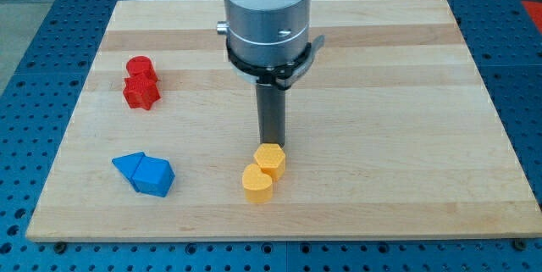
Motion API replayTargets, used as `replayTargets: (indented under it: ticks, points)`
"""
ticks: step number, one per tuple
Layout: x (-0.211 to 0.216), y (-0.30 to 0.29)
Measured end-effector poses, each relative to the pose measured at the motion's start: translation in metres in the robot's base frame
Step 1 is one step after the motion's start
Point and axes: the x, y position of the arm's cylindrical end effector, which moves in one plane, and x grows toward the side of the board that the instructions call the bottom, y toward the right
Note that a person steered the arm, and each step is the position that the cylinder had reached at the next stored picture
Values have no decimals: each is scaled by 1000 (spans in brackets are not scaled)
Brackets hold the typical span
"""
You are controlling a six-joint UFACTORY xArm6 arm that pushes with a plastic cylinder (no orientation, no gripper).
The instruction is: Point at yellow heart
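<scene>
The yellow heart point(257, 182) lies near the view's bottom centre of the wooden board point(406, 94). A yellow hexagon block point(271, 161) touches its upper right side. My tip point(271, 146) stands low over the table just behind the hexagon, and a short way behind the heart. The dark rod rises from there to the large grey arm body at the view's top.
A red cylinder point(139, 68) and a red star block point(141, 92) sit together at the view's left. Two blue blocks, a triangle point(129, 166) and a pentagon-like one point(155, 175), lie touching at the view's lower left.
</scene>
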Motion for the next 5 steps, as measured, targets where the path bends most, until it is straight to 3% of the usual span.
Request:
replayTargets:
  ticks: [3, 5]
  points:
    - [6, -74]
    - [64, -62]
